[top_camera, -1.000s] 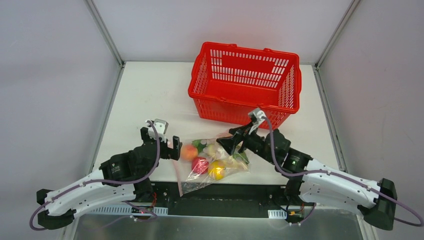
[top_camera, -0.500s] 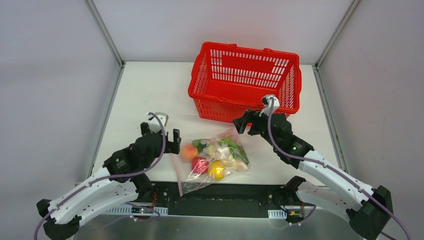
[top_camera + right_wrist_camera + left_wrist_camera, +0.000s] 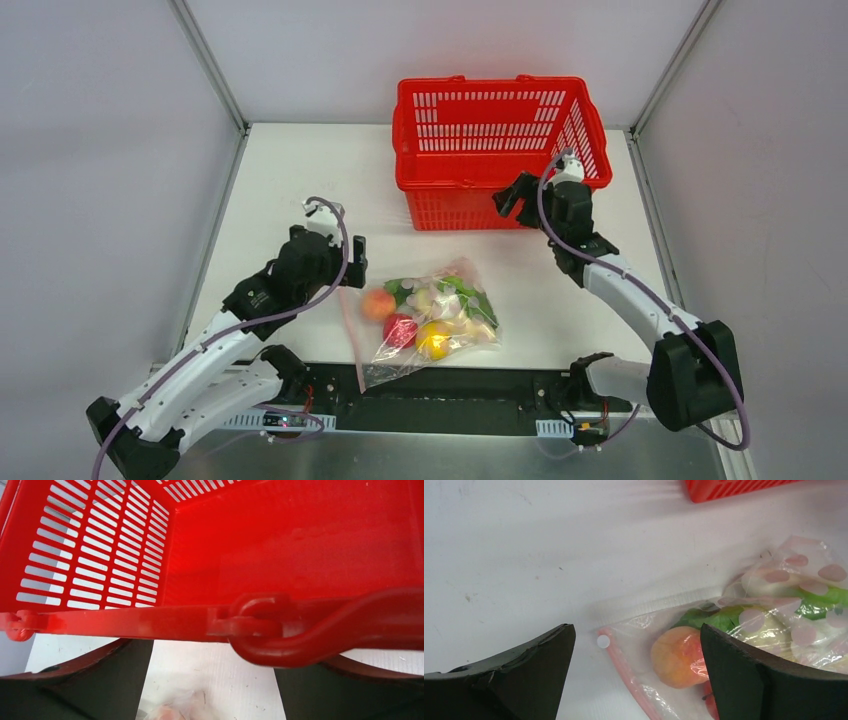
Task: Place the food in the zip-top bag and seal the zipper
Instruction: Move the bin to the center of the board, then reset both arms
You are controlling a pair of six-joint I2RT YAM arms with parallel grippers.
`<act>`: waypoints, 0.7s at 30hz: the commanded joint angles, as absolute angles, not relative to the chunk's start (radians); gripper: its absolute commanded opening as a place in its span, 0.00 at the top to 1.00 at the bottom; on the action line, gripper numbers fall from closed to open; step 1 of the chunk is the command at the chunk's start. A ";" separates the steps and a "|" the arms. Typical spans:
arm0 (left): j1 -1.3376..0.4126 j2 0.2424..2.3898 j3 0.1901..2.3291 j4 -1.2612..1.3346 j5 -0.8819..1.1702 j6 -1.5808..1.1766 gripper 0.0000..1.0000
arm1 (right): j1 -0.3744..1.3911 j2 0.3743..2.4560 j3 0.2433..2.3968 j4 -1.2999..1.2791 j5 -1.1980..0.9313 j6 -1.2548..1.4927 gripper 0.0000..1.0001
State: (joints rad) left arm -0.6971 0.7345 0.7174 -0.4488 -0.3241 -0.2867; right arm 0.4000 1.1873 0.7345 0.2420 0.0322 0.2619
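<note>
- Left gripper: mine, fingers spread wide and holding nothing. It hangs well above the table, just beside the bag's left corner.
- Right gripper: mine, fingers apart with nothing clamped. It sits at the near right wall of the red basket. The basket's rim and handle hinge cross the gap in front of the fingers; I cannot tell whether they touch.
- Zip-top bag: clear, crinkled film printed with pale pink round dots. It lies flat on the table between my two arms, near the front edge and apart from the basket.
- Zipper: thin pinkish-red strip along the bag's left edge, nearest my left gripper. I cannot tell whether it is pressed shut.
- Food, all inside the bag:
  - peach-orange ball, close to the zipper;
  - red ball;
  - yellow ball;
  - green leafy pieces;
  - white radish among them.
</note>
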 commanded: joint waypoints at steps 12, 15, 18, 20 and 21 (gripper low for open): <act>-0.417 0.621 0.700 -0.364 -0.266 -0.290 0.01 | 0.338 0.817 0.547 0.044 -0.097 0.289 0.10; -0.368 0.614 0.713 -0.379 -0.246 -0.292 0.01 | 0.337 0.730 0.505 0.037 -0.057 0.268 0.09; -0.294 0.615 0.733 -0.397 -0.210 -0.300 0.01 | 0.336 0.694 0.506 0.007 0.024 0.278 0.09; -0.237 0.621 0.754 -0.435 -0.206 -0.327 0.01 | 0.335 0.686 0.511 -0.018 0.103 0.295 0.08; -0.209 0.626 0.763 -0.459 -0.204 -0.342 0.01 | 0.336 0.680 0.521 -0.048 0.166 0.311 0.08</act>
State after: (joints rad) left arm -0.2939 0.6174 0.7078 -0.4099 -0.2375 -0.2882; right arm 0.3416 0.7086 0.4953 0.0101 -0.0261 0.2813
